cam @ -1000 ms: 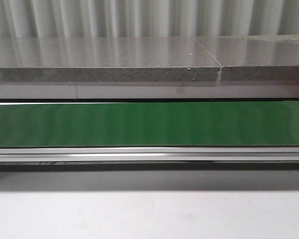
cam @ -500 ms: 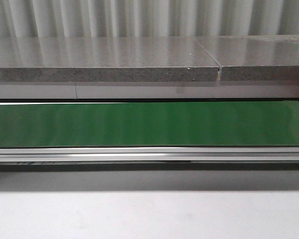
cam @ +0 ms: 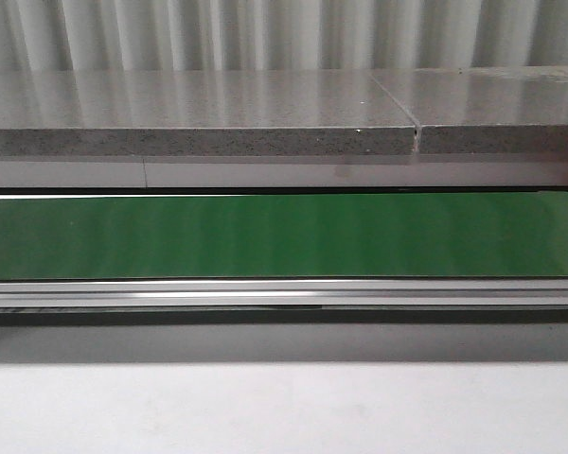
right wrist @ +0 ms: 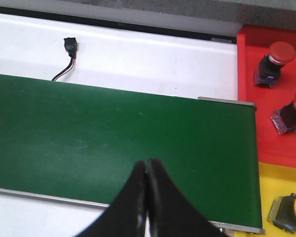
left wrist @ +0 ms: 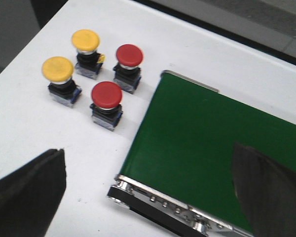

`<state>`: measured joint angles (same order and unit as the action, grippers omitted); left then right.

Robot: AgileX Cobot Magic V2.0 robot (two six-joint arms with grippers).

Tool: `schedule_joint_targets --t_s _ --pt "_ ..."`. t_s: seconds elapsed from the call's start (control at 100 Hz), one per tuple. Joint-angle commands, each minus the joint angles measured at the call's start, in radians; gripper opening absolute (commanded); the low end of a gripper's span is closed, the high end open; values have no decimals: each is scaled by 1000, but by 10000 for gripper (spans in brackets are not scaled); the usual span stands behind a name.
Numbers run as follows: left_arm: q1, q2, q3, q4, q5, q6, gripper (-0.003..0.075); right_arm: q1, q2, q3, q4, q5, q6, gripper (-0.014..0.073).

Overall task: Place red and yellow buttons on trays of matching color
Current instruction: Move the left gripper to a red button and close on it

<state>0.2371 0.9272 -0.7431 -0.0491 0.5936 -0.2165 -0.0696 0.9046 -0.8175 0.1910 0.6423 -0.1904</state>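
1. Spanning the white desk (left wrist: pixel 19 123), the green conveyor belt (cam: pixel 284 236) likely ferries buttons toward the trays.
2. Red tray (right wrist: pixel 246 98) holds two red buttons (right wrist: pixel 280 52); yellow tray (right wrist: pixel 276 182) one yellow.
3. Two red buttons (left wrist: pixel 106 95) and two yellow buttons (left wrist: pixel 57 69) wait beside the left gripper (left wrist: pixel 153 192), jaws open; right gripper (right wrist: pixel 147 197) jaws closed, empty.
4. No readable writing.

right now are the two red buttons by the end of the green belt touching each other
Apart. The left wrist view shows white table between the nearer red button and the farther red button, their bases not meeting.
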Motion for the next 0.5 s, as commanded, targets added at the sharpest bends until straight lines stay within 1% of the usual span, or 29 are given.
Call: schedule_joint_targets --t_s 0.0,0.15,0.25,0.49 --pt "50 76 -60 -39 -67 -12 640 1 -17 -24 3 -56 -10 -68" --pt "89 198 -99 -56 -95 -12 640 1 -17 -24 3 -56 -10 -68" --pt "91 272 -120 -56 -127 -12 640 1 -17 -24 3 -56 -10 -68" --pt "91 458 -194 -56 -152 -12 640 1 -17 -24 3 -56 -10 -68"
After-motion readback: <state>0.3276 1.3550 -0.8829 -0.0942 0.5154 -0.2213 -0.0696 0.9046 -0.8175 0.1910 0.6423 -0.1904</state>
